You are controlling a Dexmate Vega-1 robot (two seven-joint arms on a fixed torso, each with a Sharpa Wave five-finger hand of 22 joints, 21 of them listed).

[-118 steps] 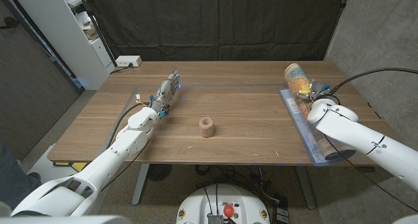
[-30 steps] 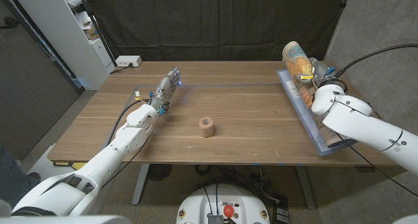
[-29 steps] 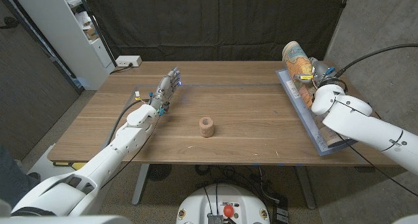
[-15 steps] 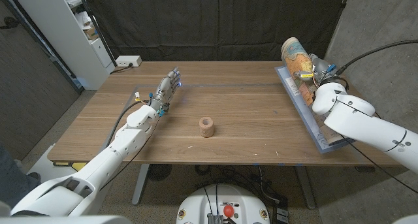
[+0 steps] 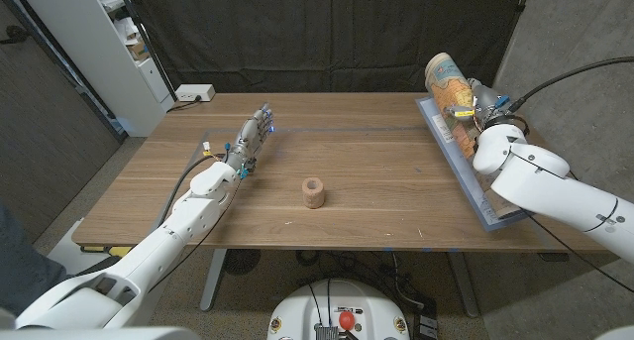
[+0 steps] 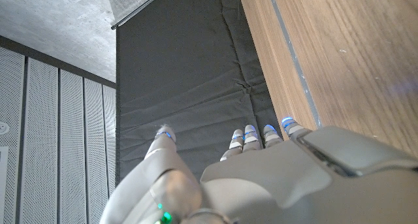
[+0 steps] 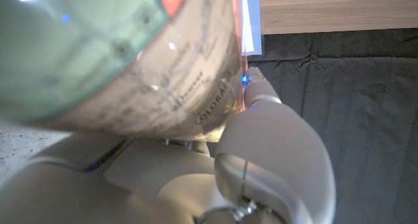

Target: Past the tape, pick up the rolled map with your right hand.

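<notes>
The rolled map (image 5: 451, 87), a tan tube printed with colours, is tilted up at the table's right edge, its far end raised over the back corner. My right hand (image 5: 482, 114) grips it around the middle, and my right arm hides its near end. In the right wrist view the map (image 7: 124, 61) bulks close over my right hand (image 7: 255, 152), whose fingers wrap it. A blue-edged strip (image 5: 458, 167) runs along the map's inner side. My left hand (image 5: 254, 137) is at the table's back left with fingers stretched out and apart, holding nothing; it also appears in the left wrist view as left hand (image 6: 261, 172).
A faint blue tape line (image 5: 347, 130) crosses the table near its back. A small tan cylinder (image 5: 313, 192) stands mid-table. A white power strip (image 5: 194, 93) lies at the back left corner beside a white shelf (image 5: 109, 43). A black curtain hangs behind.
My right hand has carried the map up and toward the back; its far end now rises higher over the back right corner. The left arm has stayed still.
</notes>
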